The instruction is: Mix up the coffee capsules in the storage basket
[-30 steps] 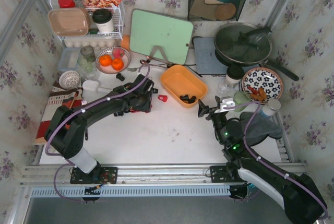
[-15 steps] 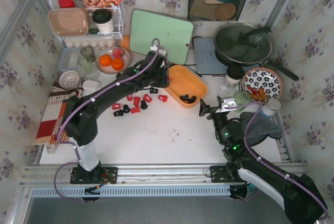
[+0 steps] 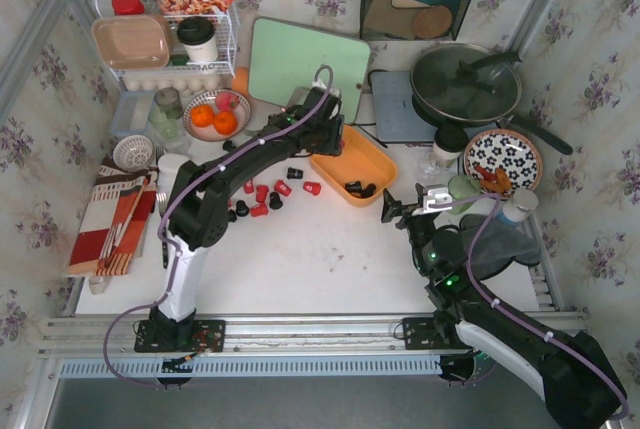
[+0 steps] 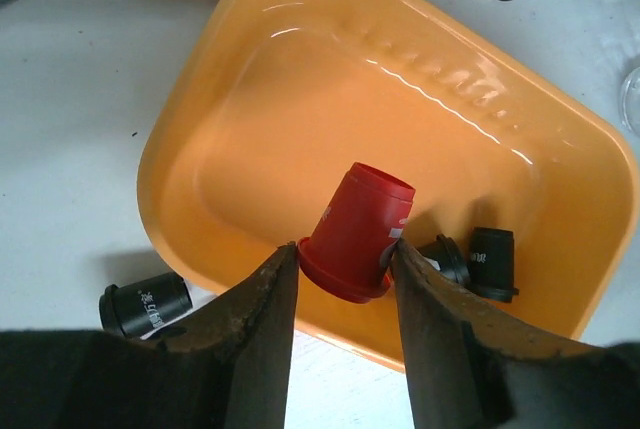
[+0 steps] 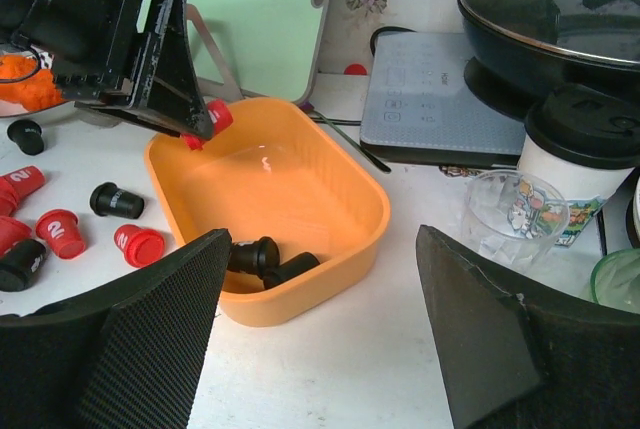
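The red capsule (image 4: 360, 219) is pinched at its wide rim by the left gripper (image 4: 342, 247). Its long axis is tilted, with the narrow end pointing into the storage basket (image 4: 300, 129) at the far-left end. The left arm is stretched far across the table. The right gripper (image 5: 322, 239) hovers near-right of the basket with its jaws wide apart and empty.

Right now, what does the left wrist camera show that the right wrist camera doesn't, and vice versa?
Left wrist only: both fingers of the left tool pressing the sides of one red tapered coffee capsule. Right wrist only: loose red capsules on the table, a lidded black pan. Both: the shallow orange plastic storage basket, that held capsule, two black capsules inside.
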Available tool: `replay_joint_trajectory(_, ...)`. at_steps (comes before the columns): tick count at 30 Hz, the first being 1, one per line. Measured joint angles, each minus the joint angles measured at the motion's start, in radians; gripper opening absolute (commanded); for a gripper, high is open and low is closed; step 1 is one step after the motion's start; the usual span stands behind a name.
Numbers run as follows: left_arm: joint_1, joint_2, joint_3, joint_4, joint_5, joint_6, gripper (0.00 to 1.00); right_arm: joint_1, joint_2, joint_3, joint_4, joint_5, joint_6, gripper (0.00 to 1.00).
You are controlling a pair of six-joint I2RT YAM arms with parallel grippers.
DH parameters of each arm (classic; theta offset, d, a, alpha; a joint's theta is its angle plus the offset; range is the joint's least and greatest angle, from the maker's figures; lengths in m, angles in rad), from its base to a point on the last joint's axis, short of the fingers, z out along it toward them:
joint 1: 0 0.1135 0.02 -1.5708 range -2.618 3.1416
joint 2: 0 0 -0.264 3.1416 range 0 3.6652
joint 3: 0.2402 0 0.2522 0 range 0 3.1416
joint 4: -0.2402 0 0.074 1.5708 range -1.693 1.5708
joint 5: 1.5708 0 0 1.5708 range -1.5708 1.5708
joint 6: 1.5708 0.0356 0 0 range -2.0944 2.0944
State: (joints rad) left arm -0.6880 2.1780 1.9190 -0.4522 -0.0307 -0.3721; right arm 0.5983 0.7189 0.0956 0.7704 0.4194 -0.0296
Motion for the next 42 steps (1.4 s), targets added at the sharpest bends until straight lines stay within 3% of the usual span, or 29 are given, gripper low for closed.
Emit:
replay_joint_trajectory(2,0.0,0.011,0.011,-0.003,0.0,0.005,0.62,0.0,0.0,0.0,0.0,0.0,0.0,0.83)
replay_joint_trajectory(6,0.0,0.008,0.005,-0.016,-0.007,0.013,0.66,0.0,0.001,0.005,-0.003,0.0,0.0,0.83)
replay_joint_trajectory(14,-0.001,-0.08,-0.089,-0.002,-0.01,0.035,0.64,0.0,0.001,0.009,-0.005,-0.003,0.0,0.83)
replay_joint_trajectory(23,-0.006,-0.292,-0.43,0.13,-0.01,0.059,0.63,0.0,0.014,0.01,-0.006,-0.008,0.001,0.83)
replay_joint_trajectory(42,0.001,-0.222,-0.5,0.163,-0.031,0.116,0.63,0.0,0.035,0.012,-0.012,-0.015,0.001,0.83)
